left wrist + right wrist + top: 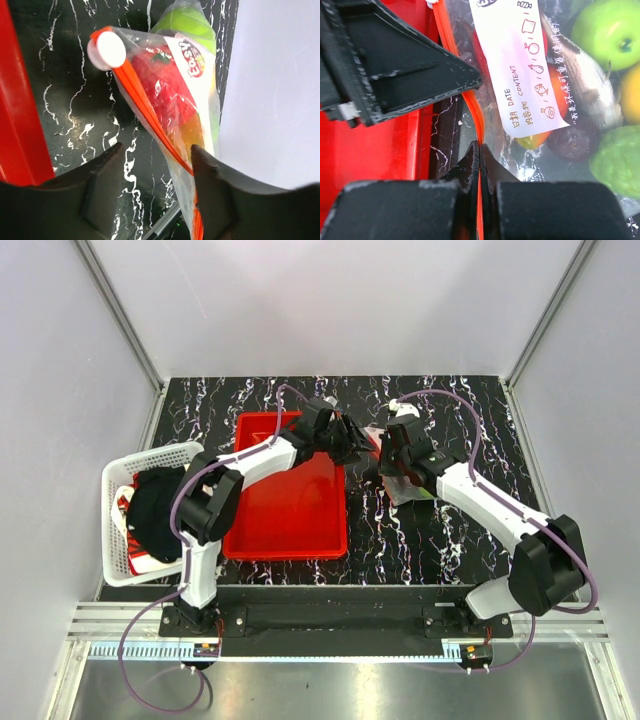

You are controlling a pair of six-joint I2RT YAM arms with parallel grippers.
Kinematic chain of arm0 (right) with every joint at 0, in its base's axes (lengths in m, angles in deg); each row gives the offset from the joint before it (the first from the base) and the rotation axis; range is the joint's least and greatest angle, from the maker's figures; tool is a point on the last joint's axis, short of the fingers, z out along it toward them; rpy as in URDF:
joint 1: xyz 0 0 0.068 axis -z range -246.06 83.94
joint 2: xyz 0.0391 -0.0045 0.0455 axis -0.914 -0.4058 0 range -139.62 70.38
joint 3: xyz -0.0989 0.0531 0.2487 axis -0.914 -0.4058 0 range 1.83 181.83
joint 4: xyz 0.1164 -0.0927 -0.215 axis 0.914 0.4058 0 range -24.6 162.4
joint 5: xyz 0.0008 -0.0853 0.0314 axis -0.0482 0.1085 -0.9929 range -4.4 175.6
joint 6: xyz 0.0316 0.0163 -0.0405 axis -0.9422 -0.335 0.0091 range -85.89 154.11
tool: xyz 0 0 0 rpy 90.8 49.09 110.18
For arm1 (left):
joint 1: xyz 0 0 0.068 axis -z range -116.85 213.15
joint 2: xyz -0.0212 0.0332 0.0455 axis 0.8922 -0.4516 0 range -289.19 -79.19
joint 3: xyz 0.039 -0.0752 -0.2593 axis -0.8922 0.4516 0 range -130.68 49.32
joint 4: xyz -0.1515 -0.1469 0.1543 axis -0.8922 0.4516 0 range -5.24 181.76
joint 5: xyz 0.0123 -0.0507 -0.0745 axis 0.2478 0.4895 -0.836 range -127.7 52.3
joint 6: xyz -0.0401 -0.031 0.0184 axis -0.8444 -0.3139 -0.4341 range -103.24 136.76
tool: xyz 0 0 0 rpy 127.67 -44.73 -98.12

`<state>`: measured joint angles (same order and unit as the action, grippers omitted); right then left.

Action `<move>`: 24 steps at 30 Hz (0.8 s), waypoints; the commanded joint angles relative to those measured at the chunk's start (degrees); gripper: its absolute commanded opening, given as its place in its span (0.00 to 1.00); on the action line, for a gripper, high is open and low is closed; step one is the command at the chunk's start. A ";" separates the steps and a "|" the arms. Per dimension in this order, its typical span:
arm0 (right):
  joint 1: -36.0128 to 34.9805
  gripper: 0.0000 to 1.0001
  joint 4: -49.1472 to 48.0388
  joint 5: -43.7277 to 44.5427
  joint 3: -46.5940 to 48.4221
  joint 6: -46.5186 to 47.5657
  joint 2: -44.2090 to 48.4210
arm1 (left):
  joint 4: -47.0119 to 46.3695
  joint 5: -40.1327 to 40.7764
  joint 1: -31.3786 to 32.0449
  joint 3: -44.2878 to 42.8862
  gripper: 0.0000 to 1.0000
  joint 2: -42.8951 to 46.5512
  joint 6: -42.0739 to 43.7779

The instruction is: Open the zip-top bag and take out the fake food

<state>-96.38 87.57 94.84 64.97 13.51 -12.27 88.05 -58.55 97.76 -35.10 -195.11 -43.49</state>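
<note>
In the top view the zip-top bag (pixel 408 487) is held up above the tabletop (pixel 450 410) at mid-frame, just right of the red tray (pixel 285 510). The left claw (pixel 352 440) and the right claw (pixel 383 462) both meet at the bag's left edge. Their fingers are too small here to tell how they stand.

In the left wrist view the left claw (pixel 155 162) is spread at the bottom of the frame. The orange zip strip (pixel 145 107) runs diagonally from the white slider (pixel 106 50) at upper left down to lower right. It passes between the fingers, close against the right-hand one. The fake food (pixel 160 85) shows through the plastic above.

In the right wrist view the right claw (pixel 480 157) is pressed together, pinching the zip strip at bottom centre. The strip runs straight up the frame from it, and the bag's body and toys spread to the right. The left claw is probably the nearer one to the slider end.
</note>
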 commanded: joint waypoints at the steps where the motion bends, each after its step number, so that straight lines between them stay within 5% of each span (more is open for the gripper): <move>1: 0.18 0.00 -1.87 -1.94 -0.47 -1.55 2.93 | -3.11 -1.74 0.37 -3.11 0.48 -1.15 0.66; 4: 0.18 0.00 -1.87 -2.38 -1.17 -2.07 3.55 | -3.20 -3.15 0.46 -5.40 0.23 -2.11 3.02; 5: 0.18 0.00 -1.78 -2.55 -1.43 -1.90 3.81 | -3.11 -3.68 0.46 -6.97 0.03 -2.29 5.56; 7: 1.40 0.07 -0.65 -2.55 -0.91 -1.55 4.60 | -1.45 -5.51 0.72 -8.99 0.00 -3.00 9.43; 8: 2.63 0.19 1.80 -3.34 1.01 -1.37 4.78 | -0.49 -6.48 0.90 -10.40 0.00 -3.61 13.80; 9: 3.95 0.41 3.04 -4.48 2.07 -1.37 5.04 | 1.26 -7.36 1.07 -12.24 0.00 -3.87 16.10; 12: 9.40 0.61 7.61 -8.09 6.81 -1.63 6.10 | 2.16 -11.14 1.77 -13.40 0.00 -3.18 22.97; 13: 10.19 0.82 8.84 -7.66 8.22 -1.72 6.53 | 2.25 -12.20 1.86 -13.40 0.00 -2.74 24.38; 15: 11.69 0.99 11.04 -6.16 11.21 -2.51 7.15 | 2.95 -12.73 2.47 -13.40 0.00 -1.34 28.59; 24: 19.59 1.00 12.10 -17.58 20.80 5.30 3.03 | 11.55 -18.88 3.45 -21.65 0.00 0.61 41.17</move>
<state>-80.49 98.50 83.56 82.12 13.71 -7.33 96.44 -71.75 100.63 -48.78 -199.02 -11.08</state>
